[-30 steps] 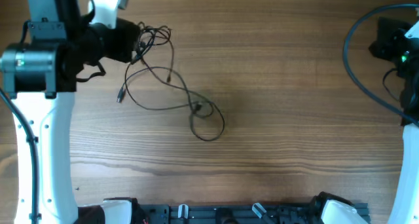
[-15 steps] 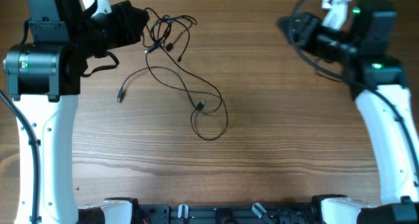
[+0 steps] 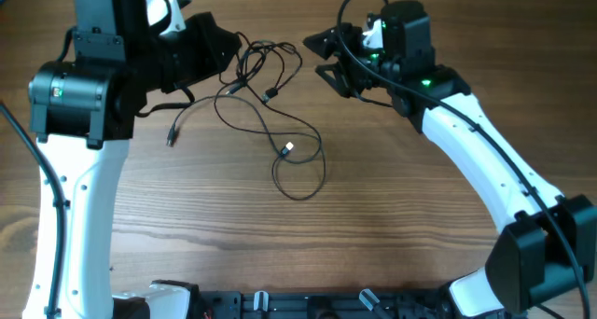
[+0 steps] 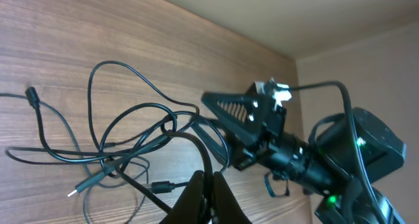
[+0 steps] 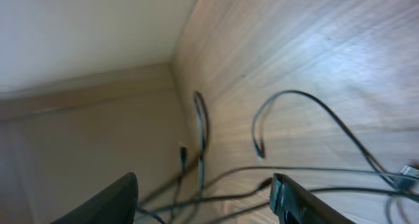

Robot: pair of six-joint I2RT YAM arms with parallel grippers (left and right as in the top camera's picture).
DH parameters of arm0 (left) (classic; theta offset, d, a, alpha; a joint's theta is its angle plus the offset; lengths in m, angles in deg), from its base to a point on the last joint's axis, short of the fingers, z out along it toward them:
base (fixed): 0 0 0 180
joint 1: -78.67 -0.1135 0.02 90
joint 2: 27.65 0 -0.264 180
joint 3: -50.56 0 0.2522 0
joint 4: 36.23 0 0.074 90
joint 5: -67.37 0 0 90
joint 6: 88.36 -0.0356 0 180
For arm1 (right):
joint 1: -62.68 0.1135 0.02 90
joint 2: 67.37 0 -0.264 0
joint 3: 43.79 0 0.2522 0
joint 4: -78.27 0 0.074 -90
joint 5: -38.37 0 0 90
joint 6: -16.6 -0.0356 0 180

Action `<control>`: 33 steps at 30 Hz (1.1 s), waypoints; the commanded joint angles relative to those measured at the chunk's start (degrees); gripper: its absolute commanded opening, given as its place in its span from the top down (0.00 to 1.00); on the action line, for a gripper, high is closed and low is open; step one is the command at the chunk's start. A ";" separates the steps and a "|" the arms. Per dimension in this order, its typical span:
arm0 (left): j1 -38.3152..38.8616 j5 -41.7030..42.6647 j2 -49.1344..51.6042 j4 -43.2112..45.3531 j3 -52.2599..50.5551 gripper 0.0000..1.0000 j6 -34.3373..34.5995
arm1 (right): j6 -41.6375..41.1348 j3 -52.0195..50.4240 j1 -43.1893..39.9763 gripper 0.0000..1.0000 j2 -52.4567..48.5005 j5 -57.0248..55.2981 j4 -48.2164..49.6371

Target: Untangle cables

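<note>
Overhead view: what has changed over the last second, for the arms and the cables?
The right gripper, open, swung in from the right edge of the view to just right of the cable tangle. The left gripper, shut on the tangle, dragged its upper part rightward. The lower loop and the loose plug at left stayed put.

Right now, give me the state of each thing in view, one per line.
cables, tangled, one strand pinched, a loose loop lying on the table.
left gripper, jaws shut on the cables.
right gripper, jaws open, holding nothing, beside the tangle.
</note>
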 commanded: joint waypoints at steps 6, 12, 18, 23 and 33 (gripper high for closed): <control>0.22 0.70 -0.61 0.22 0.07 0.96 1.09 | -11.93 1.22 1.53 0.34 -1.42 -1.46 4.15; 0.22 0.70 -0.61 -0.09 0.07 0.96 1.11 | -44.39 1.09 4.63 0.44 -3.52 -2.71 3.56; 0.26 0.70 -0.61 -1.75 0.07 0.96 0.94 | -44.28 1.09 5.01 0.25 -3.65 -8.68 5.55; 0.26 0.70 -0.61 -1.97 0.07 0.96 0.94 | -44.26 1.09 5.07 0.37 -3.65 -8.59 5.70; 0.26 0.66 -0.61 -2.25 0.07 0.96 0.90 | -44.26 1.09 9.29 0.41 -3.65 -9.25 7.67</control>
